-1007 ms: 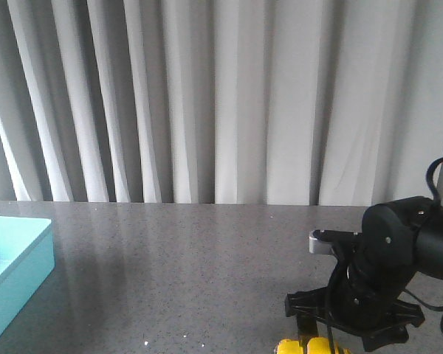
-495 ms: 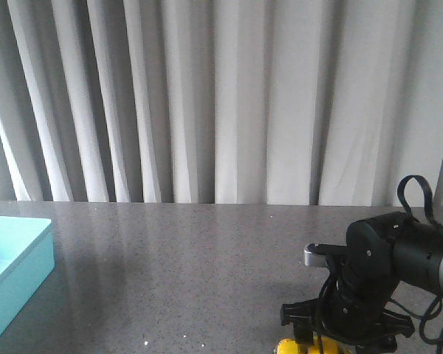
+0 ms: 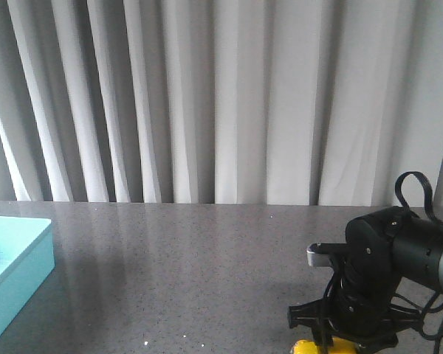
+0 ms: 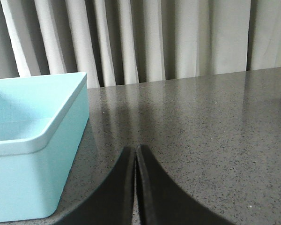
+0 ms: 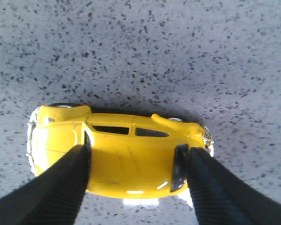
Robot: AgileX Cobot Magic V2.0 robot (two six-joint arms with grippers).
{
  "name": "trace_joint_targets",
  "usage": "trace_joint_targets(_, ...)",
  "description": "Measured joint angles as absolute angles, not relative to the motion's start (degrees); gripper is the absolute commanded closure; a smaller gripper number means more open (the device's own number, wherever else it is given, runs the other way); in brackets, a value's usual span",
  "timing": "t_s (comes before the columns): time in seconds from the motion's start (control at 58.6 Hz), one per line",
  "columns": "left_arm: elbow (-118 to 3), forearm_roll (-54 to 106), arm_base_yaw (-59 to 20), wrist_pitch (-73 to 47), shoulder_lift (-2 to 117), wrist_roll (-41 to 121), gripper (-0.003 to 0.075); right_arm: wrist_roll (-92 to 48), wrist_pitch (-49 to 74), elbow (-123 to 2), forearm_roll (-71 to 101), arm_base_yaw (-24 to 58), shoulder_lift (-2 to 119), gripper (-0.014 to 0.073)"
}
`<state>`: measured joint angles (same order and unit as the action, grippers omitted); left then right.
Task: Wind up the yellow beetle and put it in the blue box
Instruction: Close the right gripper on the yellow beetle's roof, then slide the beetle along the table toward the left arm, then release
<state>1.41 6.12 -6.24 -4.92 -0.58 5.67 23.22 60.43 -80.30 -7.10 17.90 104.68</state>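
Grey speckled table (image 5: 178,42), right hand (image 5: 133,171) around yellow beetle (image 5: 126,159)

A staged robot test room, more lab than home: dark speckled stone-look table (image 3: 207,258) backed only by pleated pale grey curtains (image 3: 207,96) (wall to wall)

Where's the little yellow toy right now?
The yellow beetle sits on the grey table at the front right, directly under the right hand, whose fingers straddle it; the blue box stands far left.

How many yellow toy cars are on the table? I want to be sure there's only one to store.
1. The yellow beetle sits between the right end effector's fingers, at the table's near right edge. More could lie outside the views.
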Motion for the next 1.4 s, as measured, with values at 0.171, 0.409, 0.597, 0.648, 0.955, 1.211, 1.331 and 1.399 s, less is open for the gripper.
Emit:
trace_joint_targets(0.171, 1.41, 6.12, -6.24, -4.92, -0.58, 5.67, 0.0726, 23.02, 63.19, -80.6, -10.91, 17.9, 105.06, 0.0316)
trace_joint_targets(0.409, 1.41, 6.12, -6.24, -4.92, -0.58, 5.67, 0.0726, 22.77, 66.26, -81.52, -14.27, 17.9, 106.43, 0.0316)
trace_joint_targets(0.597, 1.41, 6.12, -6.24, -4.92, -0.58, 5.67, 0.0726, 21.71, 68.75, -81.52, -19.41, 16.47, 106.68, 0.0316)
trace_joint_targets(0.648, 1.41, 6.12, -6.24, -4.92, -0.58, 5.67, 0.0726, 21.16, 69.42, -81.52, -19.83, 15.05, 106.68, 0.0316)
trace_joint_targets(0.955, 1.41, 6.12, -6.24, -4.92, -0.58, 5.67, 0.0726, 16.94, 71.5, -81.47, -21.68, 6.27, 107.01, 0.0316)
trace_joint_targets(1.211, 1.41, 6.12, -6.24, -4.92, -0.58, 5.67, 0.0726, 12.46, 71.42, -81.28, -23.54, -1.18, 107.15, 0.0316)
trace_joint_targets(1.331, 1.41, 6.12, -6.24, -4.92, -0.58, 5.67, 0.0726, 11.18, 71.08, -81.28, -24.24, -3.71, 107.22, 0.0316)
trace_joint_targets(1.399, 1.41, 6.12, -6.24, -4.92, -0.58, 5.67, 0.0726, 10.76, 70.89, -81.28, -24.3, -4.53, 107.16, 0.0316)
